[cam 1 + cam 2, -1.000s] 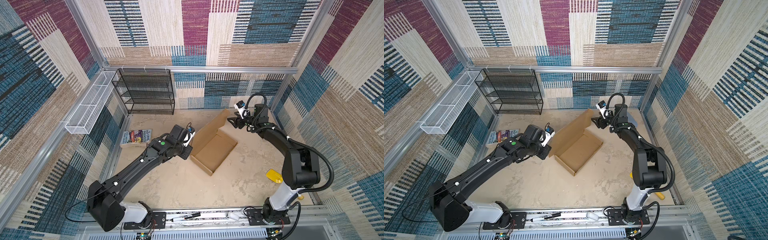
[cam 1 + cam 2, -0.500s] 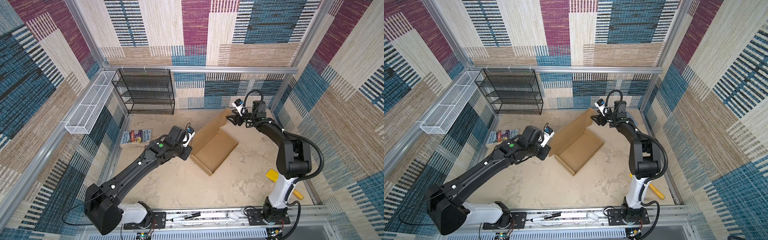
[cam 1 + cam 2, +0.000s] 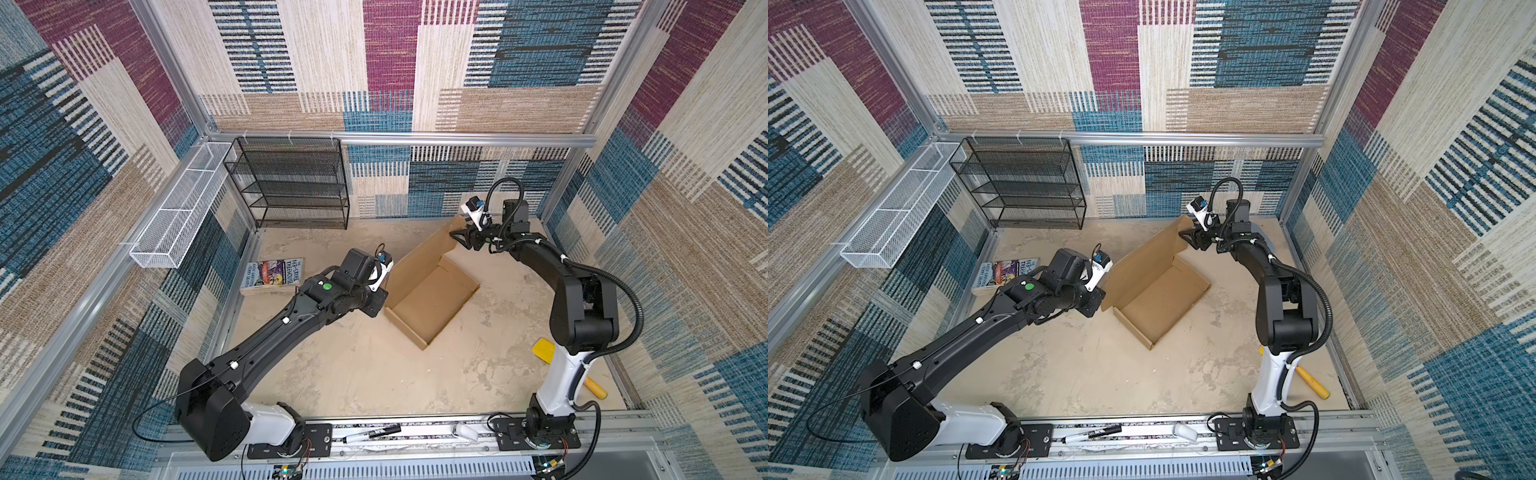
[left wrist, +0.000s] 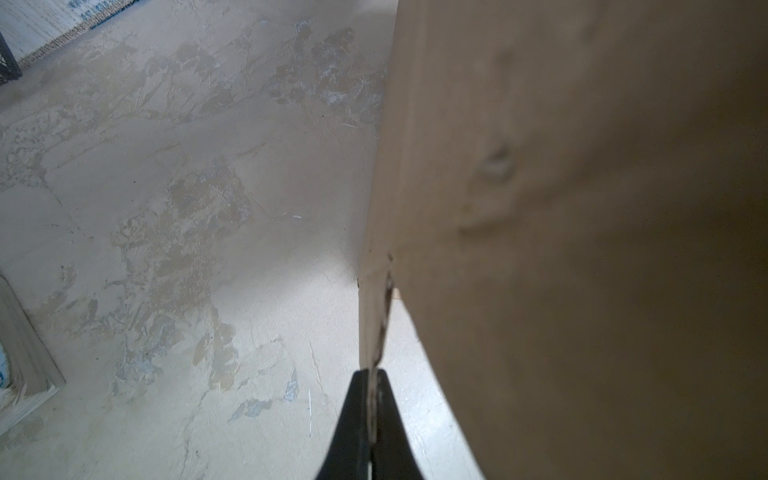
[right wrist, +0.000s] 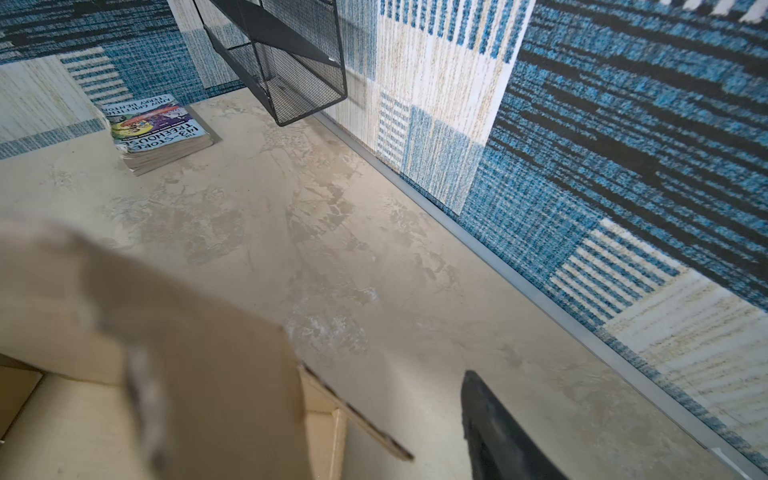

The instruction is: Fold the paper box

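Top views both show you the sandy table (image 3: 353, 374), and near its middle lies the paper box (image 3: 432, 303), turned diagonally. It is a shallow brown tray, open upward, with its big lid panel raised along the left long side. At the back stands the black wire rack (image 3: 291, 183), and high on the left side hangs the white mesh basket (image 3: 178, 212). A colourful book (image 3: 274, 274) lies flat near the left edge of the table, apart from the box. Your left gripper (image 4: 371, 386) is at the near end of the raised panel, and in the left wrist view its jaws are closed tight on a thin cardboard edge. Your right gripper (image 3: 462, 240) is at the far top corner of the panel. In the right wrist view one black finger (image 5: 494, 419) stands clear of the cardboard, so the jaws are apart and not pinching; the other finger is hidden behind the blurred flap. A yellow object (image 3: 543, 351) lies near the right edge, and a black marker (image 3: 370, 433) lies on the front rail (image 3: 436, 424).
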Robot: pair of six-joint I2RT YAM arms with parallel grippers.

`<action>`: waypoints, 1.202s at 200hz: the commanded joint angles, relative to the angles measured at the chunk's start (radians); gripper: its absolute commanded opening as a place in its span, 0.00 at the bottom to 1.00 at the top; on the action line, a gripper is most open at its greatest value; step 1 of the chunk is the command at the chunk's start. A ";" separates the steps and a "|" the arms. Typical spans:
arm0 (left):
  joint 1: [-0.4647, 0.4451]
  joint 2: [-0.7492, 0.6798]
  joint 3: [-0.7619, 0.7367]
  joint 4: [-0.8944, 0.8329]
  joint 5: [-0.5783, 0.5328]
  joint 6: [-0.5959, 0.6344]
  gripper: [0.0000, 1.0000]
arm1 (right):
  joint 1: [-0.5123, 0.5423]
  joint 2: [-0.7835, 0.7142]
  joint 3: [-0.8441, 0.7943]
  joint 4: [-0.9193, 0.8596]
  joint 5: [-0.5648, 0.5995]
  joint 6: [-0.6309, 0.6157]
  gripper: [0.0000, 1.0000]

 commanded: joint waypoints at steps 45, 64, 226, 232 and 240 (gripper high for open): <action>0.001 0.045 0.032 0.052 -0.026 0.022 0.00 | 0.010 -0.031 -0.027 0.041 0.012 0.046 0.40; 0.002 0.064 0.049 0.045 -0.046 0.029 0.00 | 0.014 -0.047 -0.042 0.053 0.026 0.062 0.34; 0.023 0.064 0.059 0.068 -0.029 0.003 0.16 | 0.089 -0.119 -0.136 0.134 0.297 0.113 0.01; 0.027 0.066 0.063 0.070 -0.027 0.000 0.20 | 0.098 -0.126 -0.142 0.137 0.327 0.130 0.01; 0.030 0.069 0.066 0.073 -0.025 -0.005 0.23 | 0.107 -0.137 -0.153 0.137 0.361 0.156 0.01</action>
